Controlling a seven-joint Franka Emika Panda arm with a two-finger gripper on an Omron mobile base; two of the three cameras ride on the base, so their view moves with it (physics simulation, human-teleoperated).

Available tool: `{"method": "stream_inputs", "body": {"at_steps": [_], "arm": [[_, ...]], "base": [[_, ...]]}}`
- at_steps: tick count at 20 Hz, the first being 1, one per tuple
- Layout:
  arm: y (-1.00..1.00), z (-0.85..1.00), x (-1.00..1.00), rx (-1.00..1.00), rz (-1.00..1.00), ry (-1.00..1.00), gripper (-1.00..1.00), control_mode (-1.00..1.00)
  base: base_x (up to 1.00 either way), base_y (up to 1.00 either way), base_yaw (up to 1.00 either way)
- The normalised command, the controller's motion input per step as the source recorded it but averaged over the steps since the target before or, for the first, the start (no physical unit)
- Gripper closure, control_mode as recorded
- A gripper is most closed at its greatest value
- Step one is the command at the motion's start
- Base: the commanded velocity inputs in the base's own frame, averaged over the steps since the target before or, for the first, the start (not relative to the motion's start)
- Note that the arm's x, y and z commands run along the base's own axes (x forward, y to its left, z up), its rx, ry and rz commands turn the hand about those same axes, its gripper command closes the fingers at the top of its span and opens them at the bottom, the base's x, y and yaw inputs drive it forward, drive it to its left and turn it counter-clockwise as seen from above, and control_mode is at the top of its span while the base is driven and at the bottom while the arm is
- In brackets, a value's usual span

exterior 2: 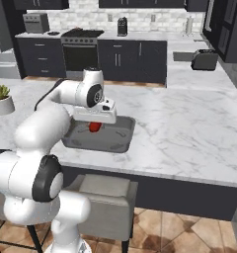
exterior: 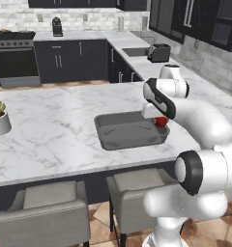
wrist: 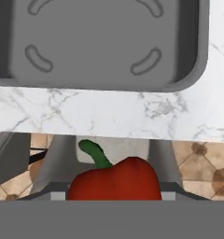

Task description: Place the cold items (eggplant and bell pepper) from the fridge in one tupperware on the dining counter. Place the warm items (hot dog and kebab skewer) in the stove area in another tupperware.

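My gripper (wrist: 115,189) clamped on red pepper (wrist: 115,183), green stem (wrist: 96,154) sticking up between my fingers. Pepper (exterior: 160,121) hangs over near edge of grey tupperware (exterior: 119,137) on marble counter (exterior: 55,130), above tub's rim. Hand view: tub's bare floor (wrist: 93,42) beyond counter edge, stool below.
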Motion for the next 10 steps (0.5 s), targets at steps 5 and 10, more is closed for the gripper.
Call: {"method": "stream_inputs", "body": {"at_steps": [5,10], "arm": [[-0.01,-0.53,0.68,0.0,0.0,0.0,1.0,-1.0],[0.0,-0.49,0.7,0.0,0.0,0.0,1.0,-1.0]], "base": [[0.0,0.0,0.0],[0.0,0.0,0.0]]}}
